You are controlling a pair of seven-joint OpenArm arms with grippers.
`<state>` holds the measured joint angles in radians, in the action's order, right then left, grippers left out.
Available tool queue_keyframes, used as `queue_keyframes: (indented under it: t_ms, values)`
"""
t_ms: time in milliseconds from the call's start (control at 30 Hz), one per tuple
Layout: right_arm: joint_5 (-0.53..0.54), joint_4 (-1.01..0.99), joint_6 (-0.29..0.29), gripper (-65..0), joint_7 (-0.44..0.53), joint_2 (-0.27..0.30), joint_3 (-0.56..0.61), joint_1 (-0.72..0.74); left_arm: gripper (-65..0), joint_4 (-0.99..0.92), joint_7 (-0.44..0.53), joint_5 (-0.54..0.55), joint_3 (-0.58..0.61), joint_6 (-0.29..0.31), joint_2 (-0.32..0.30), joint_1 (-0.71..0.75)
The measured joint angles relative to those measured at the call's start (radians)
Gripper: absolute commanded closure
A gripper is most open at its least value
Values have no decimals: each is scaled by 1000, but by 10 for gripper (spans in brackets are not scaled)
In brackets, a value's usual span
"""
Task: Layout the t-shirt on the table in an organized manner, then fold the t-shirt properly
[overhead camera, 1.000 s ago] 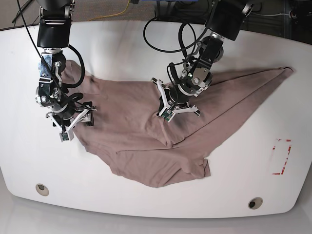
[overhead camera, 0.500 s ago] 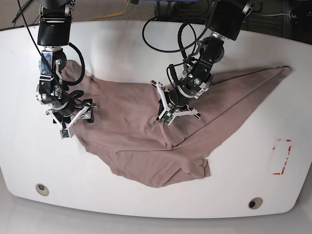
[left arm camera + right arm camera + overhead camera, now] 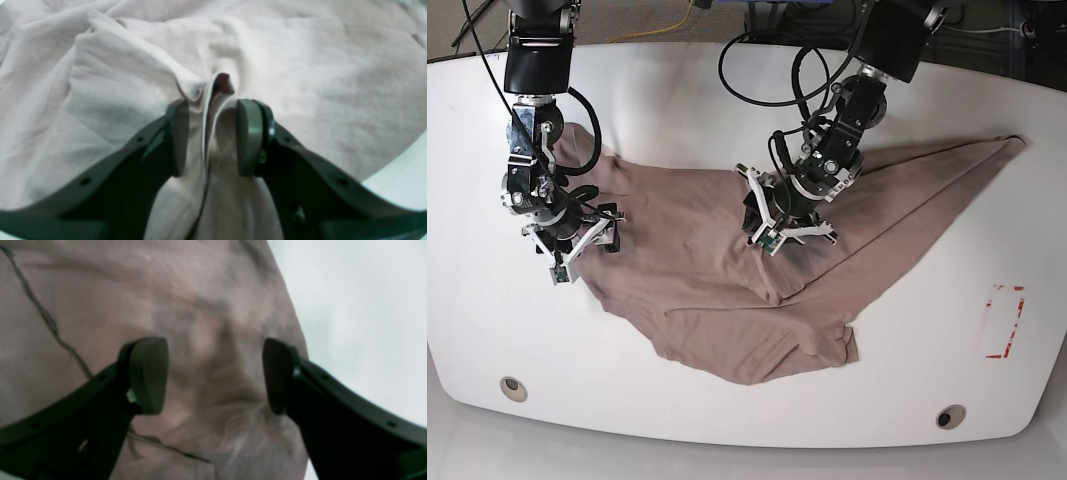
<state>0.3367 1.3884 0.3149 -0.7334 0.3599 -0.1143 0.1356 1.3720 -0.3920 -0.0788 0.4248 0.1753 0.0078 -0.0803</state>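
Observation:
The mauve-brown t-shirt (image 3: 707, 270) lies crumpled across the white table (image 3: 727, 80), with one corner stretched to the far right. My left gripper (image 3: 777, 225) hovers low over the shirt's middle. In the left wrist view the left gripper (image 3: 212, 103) is open, and a pinched-up ridge of t-shirt (image 3: 300, 66) stands loosely between its pads. My right gripper (image 3: 567, 240) hovers low over the shirt's left edge. Its jaws (image 3: 213, 346) are wide open above the t-shirt (image 3: 100, 306) with nothing gripped, and bare table (image 3: 350, 306) shows beside the hem.
A red tape rectangle (image 3: 1005, 322) marks the table at the right. Two round grommet holes (image 3: 514, 388) (image 3: 950, 416) sit near the front edge. Black cables hang from both arms at the back.
My left gripper's jaws have parted, letting go of the fabric fold they pinched. Both arms have shifted only slightly, and the shirt lies nearly as before.

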Motion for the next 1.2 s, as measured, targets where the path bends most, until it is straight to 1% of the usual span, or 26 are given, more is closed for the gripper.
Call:
queue_keyframes:
  t_ms: [700,800,933,1200]
  values:
    - [0,0,0,-425,0,0,0,0,-228,0,1,1,-1,0,0,-3]
    - [0,0,0,-425,0,0,0,0,-228,0,0,27,-3,0,2,-3]
    - [0,0,0,-425,0,0,0,0,-228,3,0,97,-11,2,8,-5]
    - [0,0,0,-425,0,0,0,0,-228,8,8,99,-16,4,10,-8]
